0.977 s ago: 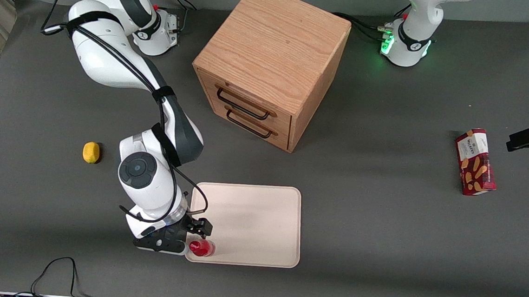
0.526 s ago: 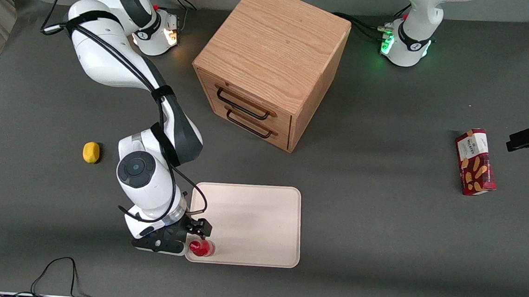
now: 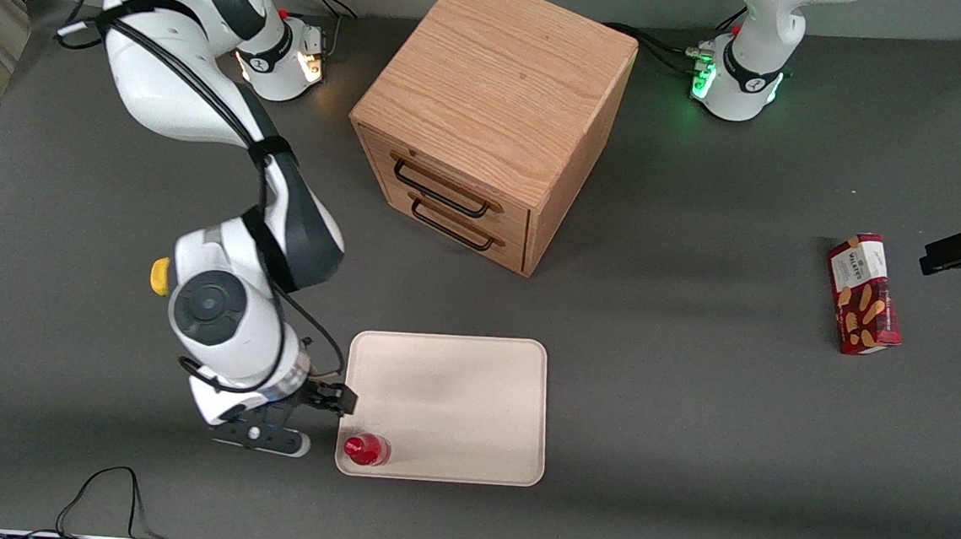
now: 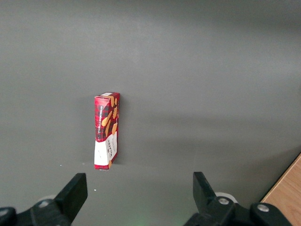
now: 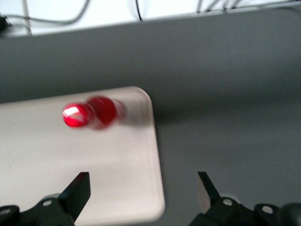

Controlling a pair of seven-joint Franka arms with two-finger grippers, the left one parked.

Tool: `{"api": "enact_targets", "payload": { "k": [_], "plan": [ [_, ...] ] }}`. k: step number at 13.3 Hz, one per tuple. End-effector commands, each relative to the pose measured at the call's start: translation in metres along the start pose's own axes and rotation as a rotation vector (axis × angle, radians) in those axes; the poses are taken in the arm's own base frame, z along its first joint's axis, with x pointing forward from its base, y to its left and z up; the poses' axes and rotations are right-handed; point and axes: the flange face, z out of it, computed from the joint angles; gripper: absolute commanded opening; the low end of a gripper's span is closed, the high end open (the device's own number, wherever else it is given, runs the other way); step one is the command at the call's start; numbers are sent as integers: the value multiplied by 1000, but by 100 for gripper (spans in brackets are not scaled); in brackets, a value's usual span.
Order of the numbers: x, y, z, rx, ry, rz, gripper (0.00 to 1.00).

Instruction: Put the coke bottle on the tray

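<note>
A dark grey bench (image 3: 690, 419) carries a wooden drawer cabinet (image 3: 491, 118) and a cream tray (image 3: 471, 404). The gripper (image 3: 305, 422) hangs just beside the tray, jaws open and empty. The coke bottle (image 3: 366, 449) stands upright in the tray's near corner.

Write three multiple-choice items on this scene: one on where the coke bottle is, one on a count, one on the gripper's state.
1. The coke bottle stands:
A. on the tray, in a corner
B. on the cabinet
C. beside the snack box

2. Drawer handles on the wooden cabinet:
A. one
B. two
C. four

3. The gripper is:
A. shut on the bottle
B. open, beside the tray
C. shut on the lemon

Answers: 1 A, it stands inside the rim; 2 B, two dark handles show; 3 B, nothing lies between its spread fingers.
</note>
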Motion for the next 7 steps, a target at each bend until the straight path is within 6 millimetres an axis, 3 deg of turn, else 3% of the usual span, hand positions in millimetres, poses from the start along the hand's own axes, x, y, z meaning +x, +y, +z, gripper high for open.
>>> {"api": "enact_targets", "payload": {
  "k": [1,7],
  "plan": [
    [-15,66,-47,28,-106,-51,100],
    [-102,208,-110,-5,-177,-127,100]
  ]
}}
